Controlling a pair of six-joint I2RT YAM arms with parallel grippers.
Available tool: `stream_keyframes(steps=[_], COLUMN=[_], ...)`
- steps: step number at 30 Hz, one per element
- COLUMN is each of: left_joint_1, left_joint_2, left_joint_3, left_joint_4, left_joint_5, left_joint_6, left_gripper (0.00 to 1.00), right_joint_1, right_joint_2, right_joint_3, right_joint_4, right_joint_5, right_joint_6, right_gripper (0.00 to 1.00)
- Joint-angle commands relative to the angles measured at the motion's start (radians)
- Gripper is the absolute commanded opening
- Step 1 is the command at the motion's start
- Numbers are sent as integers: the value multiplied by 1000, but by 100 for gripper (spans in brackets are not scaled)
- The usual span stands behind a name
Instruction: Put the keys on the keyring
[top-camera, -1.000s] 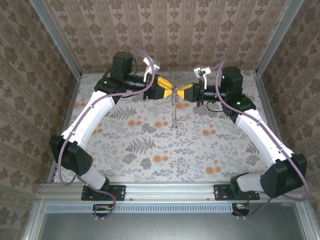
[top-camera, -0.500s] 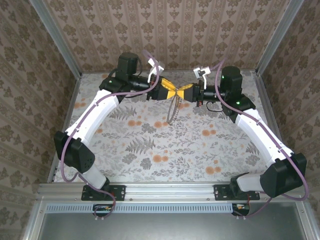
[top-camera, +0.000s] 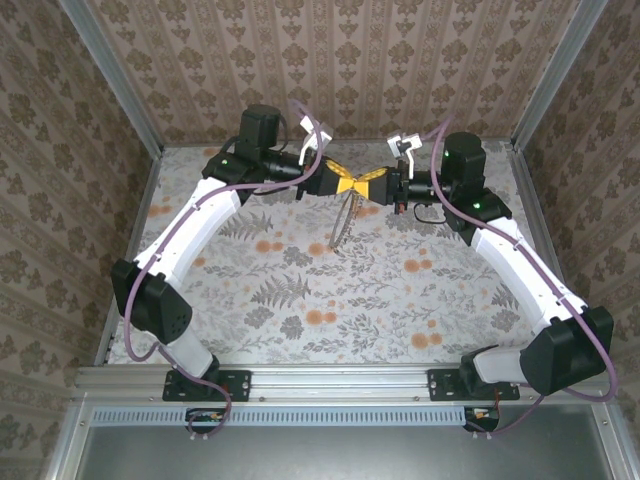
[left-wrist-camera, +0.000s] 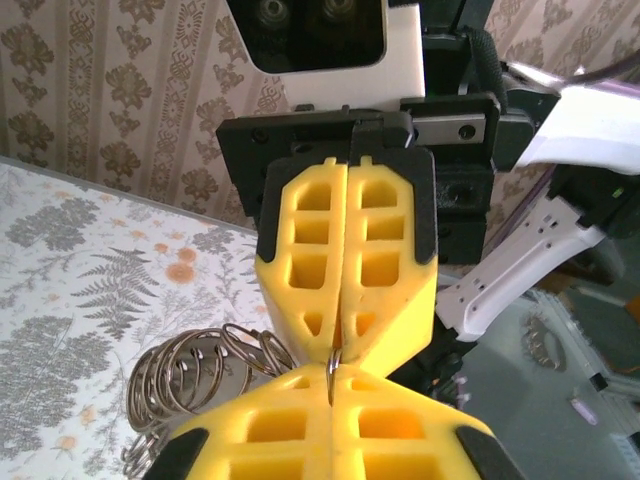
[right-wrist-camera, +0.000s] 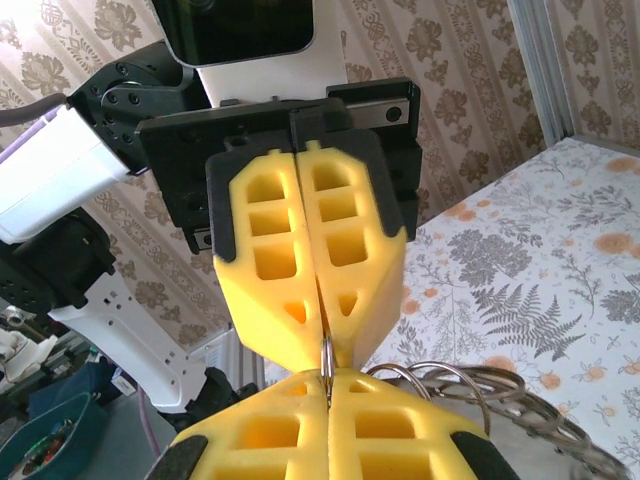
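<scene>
Left jaws advanced, meeting right jaws; keyring (top-camera: 341, 222) dangling.

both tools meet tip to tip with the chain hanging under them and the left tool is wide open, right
Not quite: the left tool is shut, its jaws pressed together, as the right wrist view shows. It does meet the right tool tip to tip, with the chain hanging below.

Keyring (left-wrist-camera: 190, 375): glossy silvery metal wire loops. Fingers (left-wrist-camera: 290, 298): matt yellow plastic. Table cover (top-camera: 300, 290): matt floral print. Frame (top-camera: 330, 385): brushed aluminium.
</scene>
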Motion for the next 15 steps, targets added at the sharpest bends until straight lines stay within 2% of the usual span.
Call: stream_keyframes(steps=[1,5,6,7,10,15], left_joint_1=[-23,-30,-30,-29,-27,-32], left_joint_2=[14,12,6,-2,-28,-66], left_joint_3=[39,29,16,-3,-53,-118], left_joint_4=[11,31,69,114,234,384], left_joint_5=[45,40,29,15,-35,-109], left_joint_6=[16,2,-24,-57,-141,-263], left_gripper=[0,0,0,0,0,0], right_joint_1=[-1,-7,-14,-24,-61,-81], right_joint_2=[-13,-22,-30,-45,-100,-206], right_joint_3=[22,29,27,16,-33,-145], right_joint_4=[10,-7,-8,-2,57,145], right_joint_5=[-2,25,36,51,85,163], right_joint_6=[-15,-15,-10,1,61,133], right_gripper=[0,0,9,22,40,46])
